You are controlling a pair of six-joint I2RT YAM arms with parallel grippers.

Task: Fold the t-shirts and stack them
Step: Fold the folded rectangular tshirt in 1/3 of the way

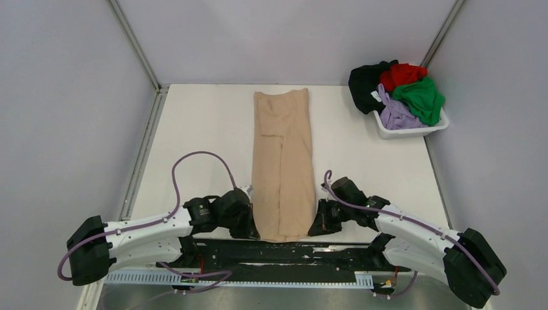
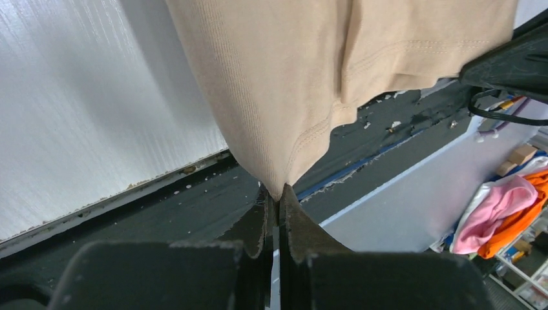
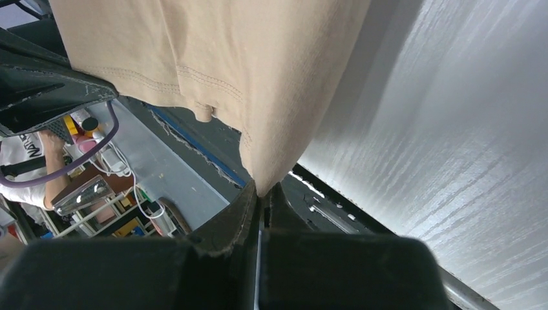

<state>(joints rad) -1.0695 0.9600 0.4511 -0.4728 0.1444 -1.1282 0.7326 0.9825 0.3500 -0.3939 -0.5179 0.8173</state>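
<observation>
- The tan t-shirt [image 1: 283, 165] lies flat in the middle of the white table [image 1: 194, 142]. It is folded into a long thin strip that runs from 6 o'clock up to 12 o'clock.
- The left gripper [image 2: 278, 197] is pinched tight on the shirt's near corner at about 7 o'clock. Cloth pokes out from between its two fingers.
- The right gripper [image 3: 262, 190] is pinched tight on the other near corner, at about 5 o'clock.
- The shirt looks soft, thin and light. It will likely flop and sag in the middle when it is lifted, and it will not break.
- The two bottom corners look like the best places to hold it. Both layers of cloth need to be in the pinch, or one layer may slip out and open the fold.
- Both corners should move together, so the strip stays straight as it goes toward 12 o'clock.
- There are five shirts in all. One is on the table and four are heaped in the white basket [image 1: 413, 132] at 2 o'clock.
- The four in the basket are a black t-shirt [image 1: 365, 81], a red t-shirt [image 1: 402, 74], a green t-shirt [image 1: 421, 98] and a lavender t-shirt [image 1: 395, 115].
- There is one basket, and there are two grippers.
</observation>
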